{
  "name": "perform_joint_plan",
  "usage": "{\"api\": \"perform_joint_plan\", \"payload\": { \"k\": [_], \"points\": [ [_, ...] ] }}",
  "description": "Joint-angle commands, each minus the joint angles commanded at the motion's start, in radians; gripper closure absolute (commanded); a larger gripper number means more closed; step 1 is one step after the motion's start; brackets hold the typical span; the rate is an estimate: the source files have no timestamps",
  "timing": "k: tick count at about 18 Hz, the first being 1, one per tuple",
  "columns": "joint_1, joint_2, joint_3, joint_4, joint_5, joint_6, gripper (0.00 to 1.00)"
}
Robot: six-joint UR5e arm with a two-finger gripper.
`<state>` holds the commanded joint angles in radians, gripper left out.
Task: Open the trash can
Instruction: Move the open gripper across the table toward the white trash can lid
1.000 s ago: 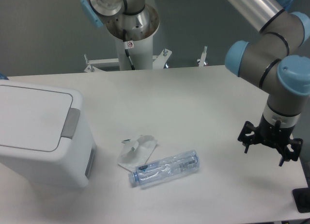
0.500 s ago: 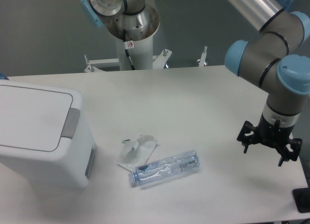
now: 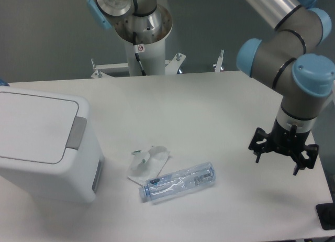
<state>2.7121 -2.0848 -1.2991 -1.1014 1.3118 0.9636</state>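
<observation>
The trash can [image 3: 44,147] is a large white boxy bin at the left of the table. Its flat lid is down and its grey push-button [image 3: 76,133] sits on the right edge of the lid. My gripper [image 3: 283,154] hangs above the right side of the table, far from the bin, pointing down. Its black fingers are spread apart and hold nothing.
A clear plastic bottle [image 3: 178,180] lies on its side in the middle front of the table. A crumpled white wrapper [image 3: 147,162] lies just left of it. The robot base column [image 3: 144,40] stands behind the table. A black block [image 3: 326,217] sits at the front right corner.
The gripper and the wrist have shifted a little to the left and slightly up. The bin, bottle and wrapper have not moved.
</observation>
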Motion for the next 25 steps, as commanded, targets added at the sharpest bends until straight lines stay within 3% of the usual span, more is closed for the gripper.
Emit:
{"api": "perform_joint_plan", "payload": {
  "k": [4,9,13,16,20,25],
  "points": [
    [-0.002,0.028,-0.044,0.037,-0.048,-0.029,0.00],
    [-0.009,0.153,-0.115,0.026,-0.155,-0.186,0.00],
    [-0.096,0.254,-0.164,0.026,-0.181,-0.313,0.00],
    [-0.187,0.298,-0.177,0.029,-0.181,-0.445,0.00],
    [-0.271,0.342,-0.203,0.037,-0.181,-0.531,0.00],
    [-0.359,0.347,-0.206,0.038,-0.189,-0.577,0.00]
  ]
}}
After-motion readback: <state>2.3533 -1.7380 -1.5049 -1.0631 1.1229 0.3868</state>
